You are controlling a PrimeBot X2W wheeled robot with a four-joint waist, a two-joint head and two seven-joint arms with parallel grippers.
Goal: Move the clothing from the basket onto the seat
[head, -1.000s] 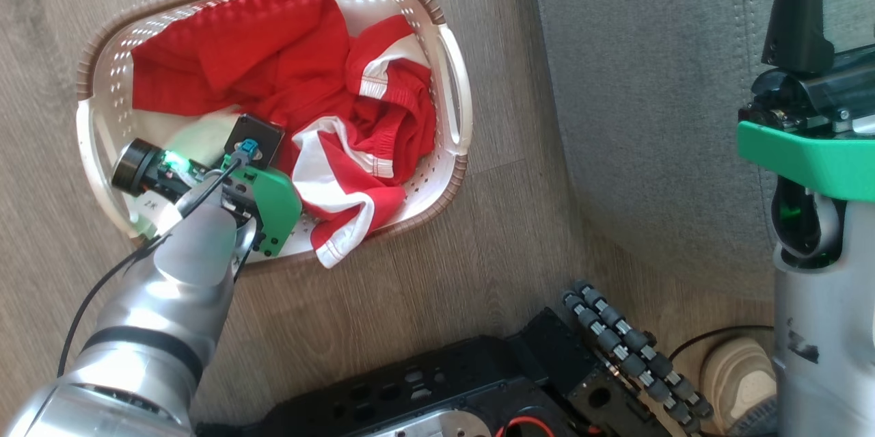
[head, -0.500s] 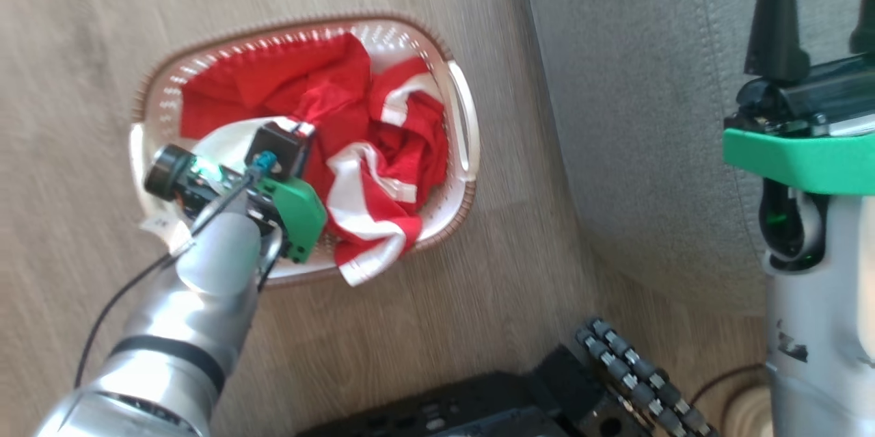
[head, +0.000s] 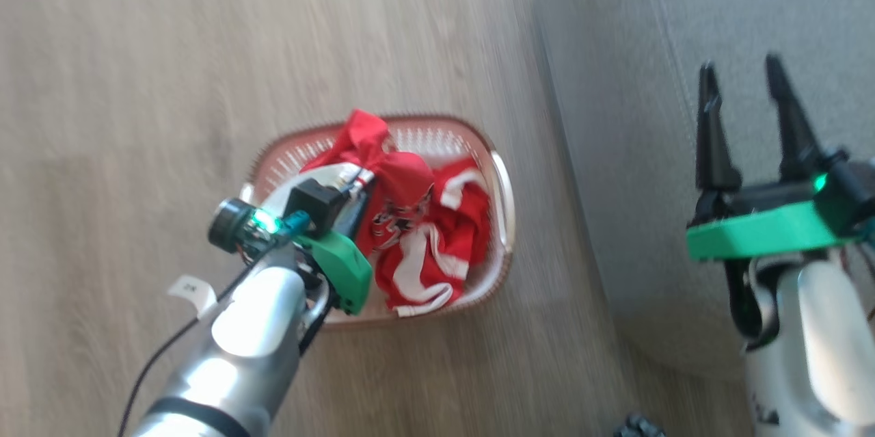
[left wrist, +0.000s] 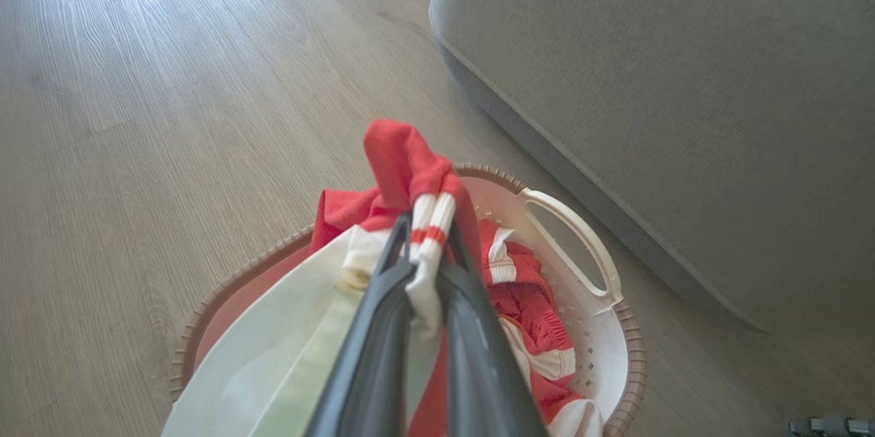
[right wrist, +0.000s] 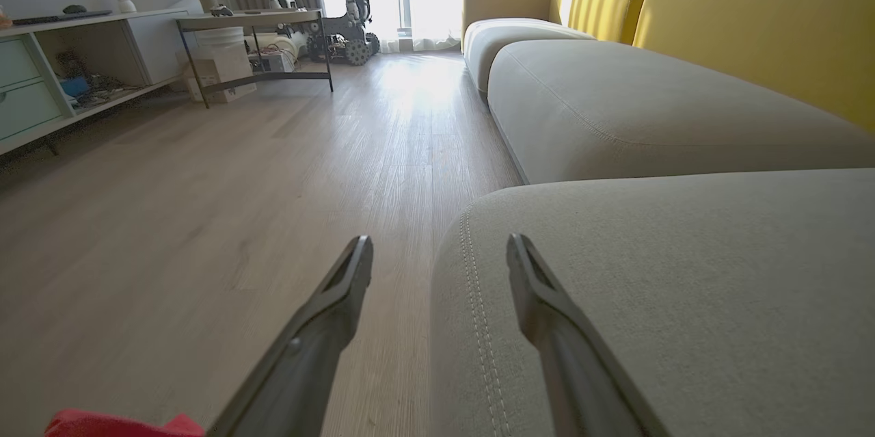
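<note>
Above the cream perforated plastic basket [left wrist: 605, 355] beside the grey fabric seat [left wrist: 649, 81], the left gripper [left wrist: 424, 226] is clamped on a bunched striped cuff of the soft, light red-and-white clothing [left wrist: 403, 156] heaped inside, which will likely drape and snag, while the right gripper [head: 742, 74] stands apart.

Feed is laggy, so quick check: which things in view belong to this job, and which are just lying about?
Job: red sports garments with white trim; cream-white perforated plastic basket with brown rim; large grey fabric sofa seat; left gripper, shut on a garment; right gripper, open.
Lying about: dark-legged side table; white shelf unit; yellow sofa backrest; wheeled robot by the window.
</note>
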